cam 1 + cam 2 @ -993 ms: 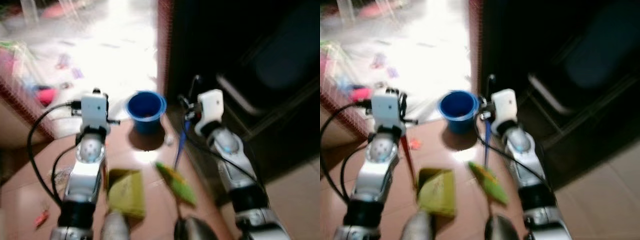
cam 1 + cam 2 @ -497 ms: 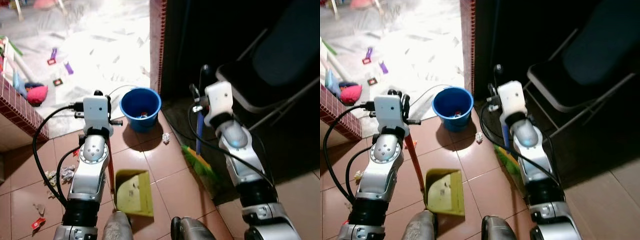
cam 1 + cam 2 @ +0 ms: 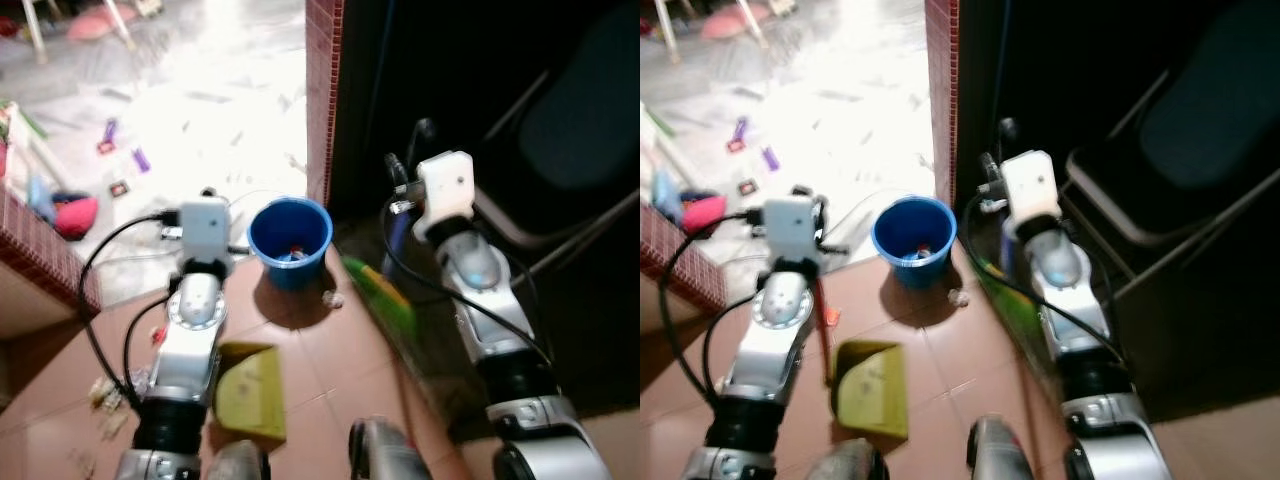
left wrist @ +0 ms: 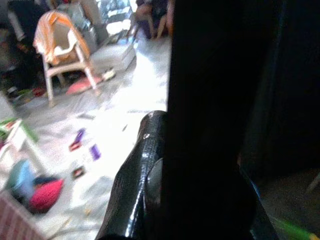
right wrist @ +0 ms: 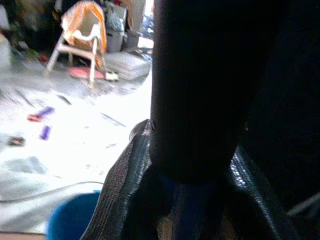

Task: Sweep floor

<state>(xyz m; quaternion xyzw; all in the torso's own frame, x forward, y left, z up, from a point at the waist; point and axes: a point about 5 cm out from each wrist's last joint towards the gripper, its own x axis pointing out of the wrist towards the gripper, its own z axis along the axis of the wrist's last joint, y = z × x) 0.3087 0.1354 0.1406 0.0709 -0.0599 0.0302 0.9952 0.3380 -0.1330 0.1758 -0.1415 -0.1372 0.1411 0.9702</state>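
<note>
My left gripper (image 3: 207, 198) is shut on the red handle (image 3: 823, 322) of a yellow-green dustpan (image 3: 249, 402), which rests on the tiles by my left foot. My right gripper (image 3: 412, 158) is shut on the blue broom handle (image 5: 187, 212), with black fingers (image 5: 119, 192) wrapped round it. The broom's green bristles (image 3: 385, 292) are blurred and lie to the right of a crumpled paper ball (image 3: 330, 298). A blue bucket (image 3: 290, 238) with scraps inside stands just beyond, between the two grippers.
A red brick pillar (image 3: 320, 90) rises behind the bucket, with a dark room and a folding chair (image 3: 560, 140) to its right. Paper scraps (image 3: 105, 395) lie on the tiles at my left. A low brick ledge (image 3: 40, 265) and a littered pale floor (image 3: 200, 110) are beyond.
The camera has shifted and the picture is blurred again. The broom head has moved forward and lies by the dark doorway side. The dustpan stays by my left foot.
</note>
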